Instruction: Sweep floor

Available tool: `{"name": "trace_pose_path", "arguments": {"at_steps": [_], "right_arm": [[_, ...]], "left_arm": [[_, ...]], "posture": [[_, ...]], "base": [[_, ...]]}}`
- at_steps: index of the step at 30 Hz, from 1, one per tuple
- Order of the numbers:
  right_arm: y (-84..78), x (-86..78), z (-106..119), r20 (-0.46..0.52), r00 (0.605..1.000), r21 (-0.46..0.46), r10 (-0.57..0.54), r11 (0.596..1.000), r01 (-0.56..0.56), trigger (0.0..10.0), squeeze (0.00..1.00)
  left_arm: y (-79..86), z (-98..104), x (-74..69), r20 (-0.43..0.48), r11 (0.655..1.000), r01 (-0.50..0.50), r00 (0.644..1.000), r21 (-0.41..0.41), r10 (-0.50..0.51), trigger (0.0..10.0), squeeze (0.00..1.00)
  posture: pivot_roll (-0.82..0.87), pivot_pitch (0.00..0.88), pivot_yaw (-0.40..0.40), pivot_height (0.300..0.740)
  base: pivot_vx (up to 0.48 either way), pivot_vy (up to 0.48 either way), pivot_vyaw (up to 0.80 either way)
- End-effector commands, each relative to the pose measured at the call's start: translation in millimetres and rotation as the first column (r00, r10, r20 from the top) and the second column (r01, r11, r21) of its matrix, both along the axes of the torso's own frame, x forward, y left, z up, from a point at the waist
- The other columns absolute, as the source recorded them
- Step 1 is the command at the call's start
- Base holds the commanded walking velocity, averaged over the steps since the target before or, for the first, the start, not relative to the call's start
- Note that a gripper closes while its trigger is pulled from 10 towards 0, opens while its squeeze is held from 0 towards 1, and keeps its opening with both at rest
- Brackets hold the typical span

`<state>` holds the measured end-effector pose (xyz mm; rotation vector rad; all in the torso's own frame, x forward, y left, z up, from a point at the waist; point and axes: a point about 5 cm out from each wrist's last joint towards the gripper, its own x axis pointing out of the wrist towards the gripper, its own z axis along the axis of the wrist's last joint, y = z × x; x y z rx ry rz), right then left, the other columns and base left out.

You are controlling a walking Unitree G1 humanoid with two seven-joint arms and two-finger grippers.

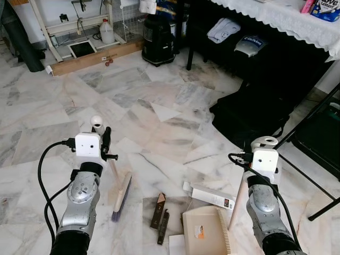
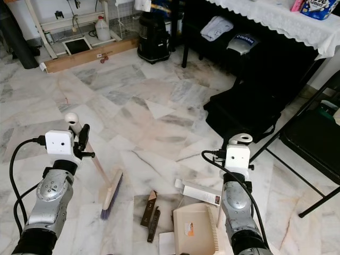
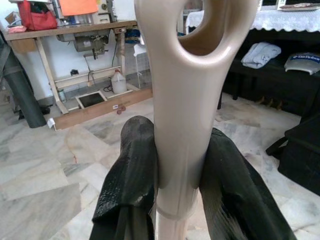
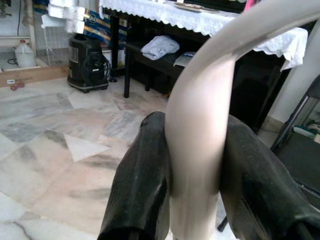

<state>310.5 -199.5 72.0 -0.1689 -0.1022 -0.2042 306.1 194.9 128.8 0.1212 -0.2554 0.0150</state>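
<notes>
My left gripper (image 3: 179, 133) is shut on the beige broom handle (image 3: 182, 100), just below its hanging loop. The handle slants down to the broom head (image 1: 121, 197), which rests on the marble floor beside my left arm. My right gripper (image 4: 197, 123) is shut on the curved beige handle (image 4: 200, 115) of the dustpan (image 1: 204, 231), which stands on the floor to the left of my right arm. Between broom and dustpan lie dark brown scraps (image 1: 159, 211) on the marble floor, and a flat white box (image 1: 212, 196).
A black bag (image 1: 249, 114) and a black folding chair (image 1: 319, 138) stand to the right. A black vacuum cleaner (image 1: 158, 40), a wooden plank (image 1: 95, 58) and a plastic jug (image 1: 107, 32) are at the back. A lace-covered table (image 1: 287, 18) runs along the far right.
</notes>
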Motion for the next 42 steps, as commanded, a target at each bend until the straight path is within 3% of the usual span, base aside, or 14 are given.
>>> {"name": "trace_pose_path", "arguments": {"at_steps": [1,13,26,42], "right_arm": [[-0.9,4.6,9,0.042,0.999,-0.031,0.01,0.999,-0.009,10.0,0.0],[6.5,10.8,23,0.111,0.993,-0.08,0.041,0.996,-0.032,10.0,0.0],[3.7,14.7,48,0.269,0.962,-0.042,-0.044,0.997,0.057,10.0,0.0],[16.1,12.1,31,0.225,0.974,0.042,-0.023,0.999,0.014,10.0,0.0]], "left_arm": [[-1.4,9,-2.8,0.038,1.0,0.018,0.999,0.012,-0.018,10.0,0.0],[-3.6,14,-7.3,0.049,1.0,0.027,0.998,0.012,-0.027,10.0,0.0],[-2.8,18,-12.9,0.05,1.0,0.023,0.998,0.013,-0.024,10.0,0.0],[-3.4,20,-18.9,0.041,1.0,0.027,0.999,0.016,-0.027,10.0,0.0]], "posture": [[0.12,0.178,-0.05,0.74],[0.12,0.208,-0.052,0.74],[0.13,0.225,-0.051,0.74],[0.16,0.236,-0.047,0.74]], "base": [[0.0,0.0,0.0],[0.0,0.0,0.0],[0.0,0.0,0.0],[0.0,0.0,0.0]]}}
